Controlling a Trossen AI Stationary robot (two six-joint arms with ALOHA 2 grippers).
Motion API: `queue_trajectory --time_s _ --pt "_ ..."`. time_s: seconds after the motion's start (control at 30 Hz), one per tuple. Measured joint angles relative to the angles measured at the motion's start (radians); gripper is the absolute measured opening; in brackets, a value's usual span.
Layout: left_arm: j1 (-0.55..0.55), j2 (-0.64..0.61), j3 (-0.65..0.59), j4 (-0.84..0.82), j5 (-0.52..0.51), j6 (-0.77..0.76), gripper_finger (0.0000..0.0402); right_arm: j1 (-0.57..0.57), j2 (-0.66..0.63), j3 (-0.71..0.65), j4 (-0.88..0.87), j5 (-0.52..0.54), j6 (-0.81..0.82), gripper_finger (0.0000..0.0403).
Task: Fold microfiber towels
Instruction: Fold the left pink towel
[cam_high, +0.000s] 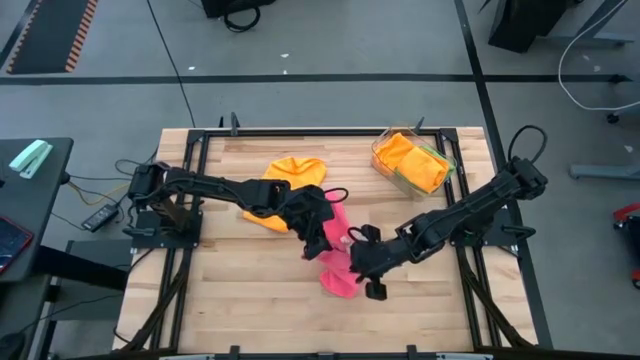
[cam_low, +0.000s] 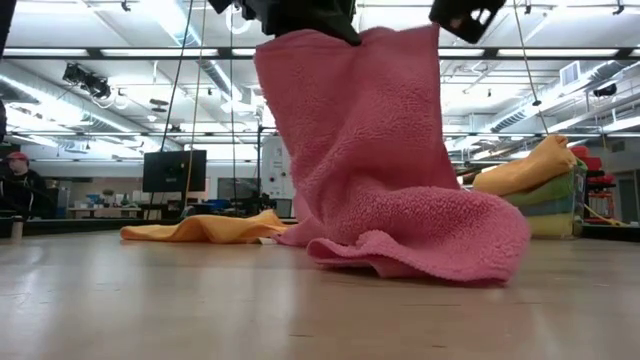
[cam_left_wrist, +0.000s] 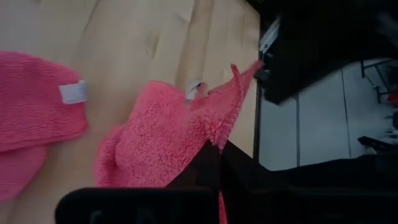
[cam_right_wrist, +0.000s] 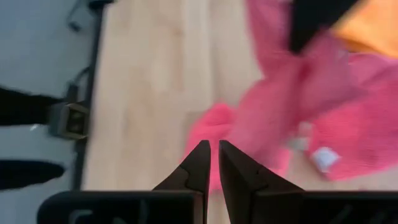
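Hanging from both pinched hands, left hand (cam_high: 318, 222) and right hand (cam_high: 362, 262), pink towel (cam_low: 375, 160); white tag (cam_left_wrist: 73, 92) unreadable.

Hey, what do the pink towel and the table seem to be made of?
Pink towel: soft looped pile, likely microfiber or terry; its surface is fuzzy and nubby and it drapes limply. Table: looks like light wood planks with a smooth, slightly glossy finish; board seams and grain show.

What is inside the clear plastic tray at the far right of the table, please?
The clear plastic tray holds stacked folded towels: an orange towel on top and a green towel under it. More folded layers show below.
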Motion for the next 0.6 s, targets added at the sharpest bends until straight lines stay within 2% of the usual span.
queue_trajectory --time_s 0.13,0.3,0.47,0.6 --pt "-0.021 0.0 0.0 -0.006 0.005 0.024 0.001 -0.005 0.0 -0.026 0.01 0.059 0.019 0.004" --pt "-0.036 0.0 0.0 -0.054 -0.009 0.04 0.0017 -0.007 0.0 -0.039 -0.007 0.042 0.08 0.0049" --pt "-0.035 0.0 0.0 -0.047 -0.014 0.039 0.0007 -0.013 0.0 -0.036 -0.004 0.04 0.095 0.0099" --pt "-0.035 0.0 0.0 -0.048 -0.014 0.037 0.0019 -0.029 0.0 -0.035 0.008 0.041 0.102 0.0152"
